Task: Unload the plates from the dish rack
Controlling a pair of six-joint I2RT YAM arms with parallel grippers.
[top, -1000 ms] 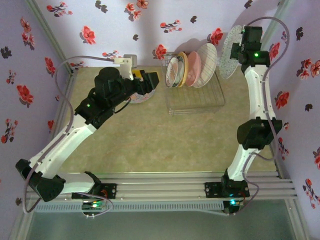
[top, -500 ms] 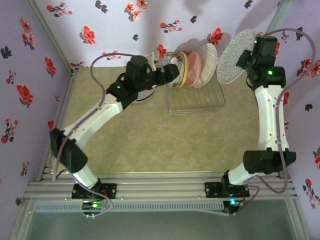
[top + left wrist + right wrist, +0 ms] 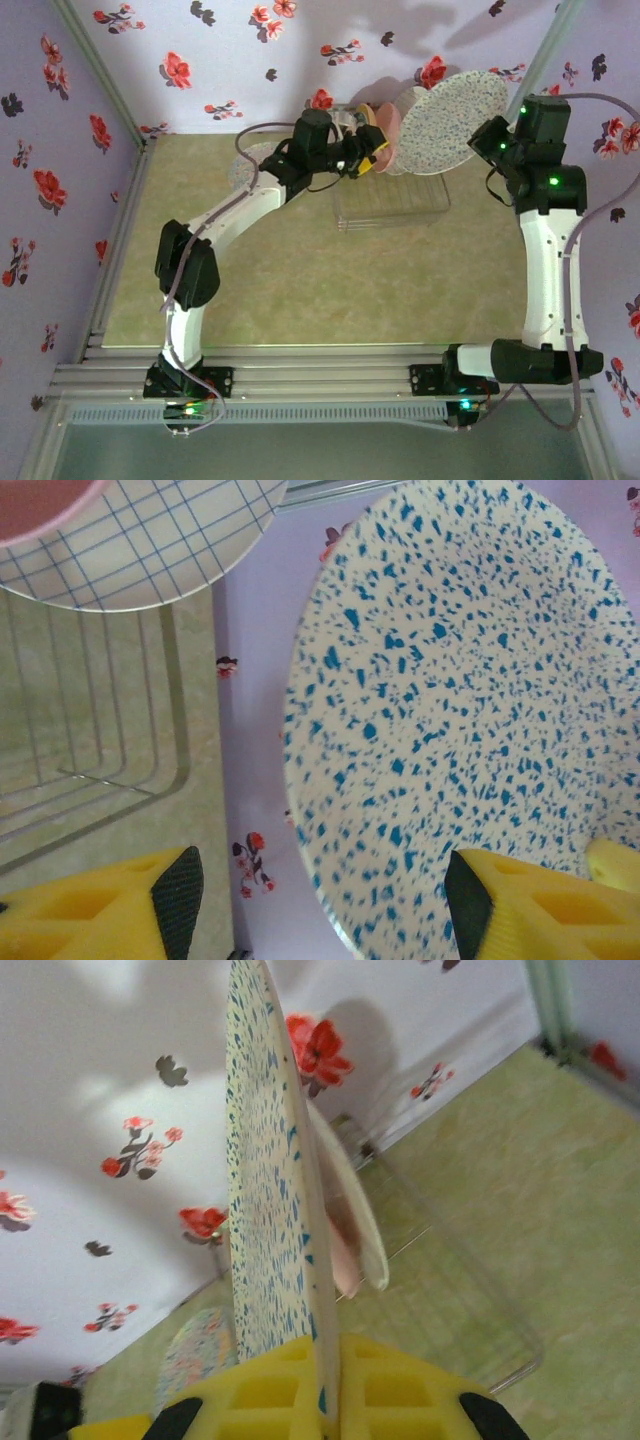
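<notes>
Top external view: on the tabletop (image 3: 250, 290), the dish rack (image 3: 395, 200) holds plates (image 3: 395, 130) upright. The speckled plate (image 3: 455, 120) hangs on edge just right of them, clamped in my right pincer (image 3: 325, 1385). My left pincer (image 3: 320, 900) gapes wide and empty, and is the nearer one to the racked plates.

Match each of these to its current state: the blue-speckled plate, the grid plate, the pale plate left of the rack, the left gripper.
Things:
1. blue-speckled plate
2. grid plate
3. pale plate
4. left gripper

States:
a. open, nothing between its fingers
b. lying flat on the table
c. held on edge by the right gripper
d. standing in the dish rack

Pairs: 1-c, 2-d, 3-b, 4-a
</notes>
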